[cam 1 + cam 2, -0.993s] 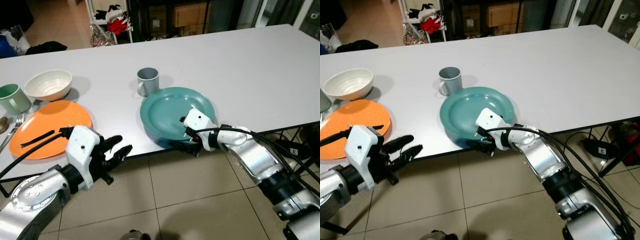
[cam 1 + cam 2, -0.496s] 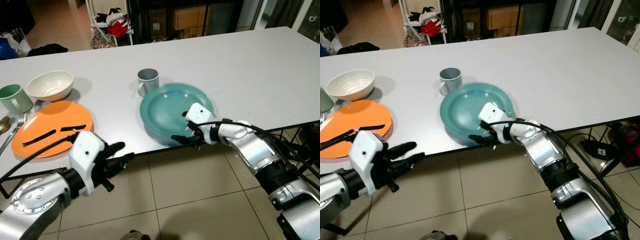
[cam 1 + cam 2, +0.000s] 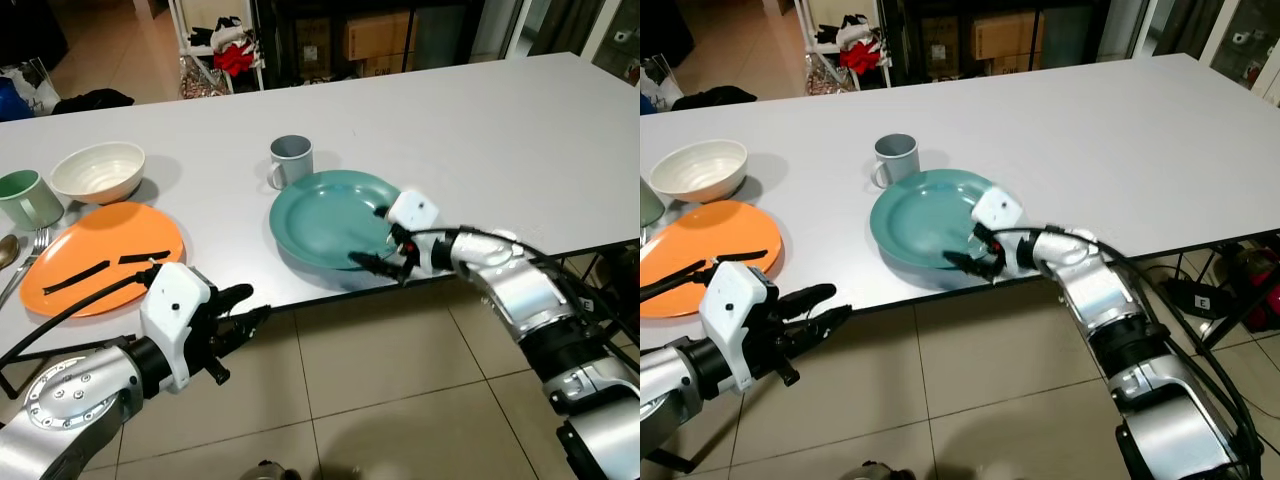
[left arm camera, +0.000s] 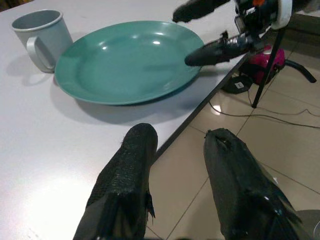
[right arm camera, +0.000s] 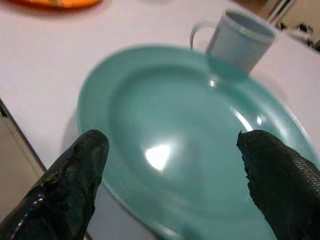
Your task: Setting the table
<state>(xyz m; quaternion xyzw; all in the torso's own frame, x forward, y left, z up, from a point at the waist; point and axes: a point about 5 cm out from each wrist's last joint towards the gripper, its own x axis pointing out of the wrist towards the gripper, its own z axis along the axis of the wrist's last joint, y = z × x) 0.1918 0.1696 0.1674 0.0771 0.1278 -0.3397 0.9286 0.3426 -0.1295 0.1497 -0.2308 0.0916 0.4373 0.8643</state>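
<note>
Currently, status by item:
Right gripper (image 3: 372, 250): fingers spread wide, empty, over teal plate (image 3: 325, 215) rim.
Left gripper (image 3: 245, 312): parted, empty, below table (image 3: 480, 120) edge.
Done: plate placed; grey mug (image 3: 289, 161) beyond.
Remaining: cutlery, judged.

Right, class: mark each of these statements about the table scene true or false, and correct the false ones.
1. The grey mug stands beside the teal plate, behind it. True.
2. The right gripper is shut on the teal plate. False: its fingers are spread open over the plate's near edge.
3. The white bowl sits on the orange plate. False: it stands on the table behind that plate.
4. The left gripper hangs below the table edge, over the floor. True.
5. A fork lies left of the orange plate. True.
</note>
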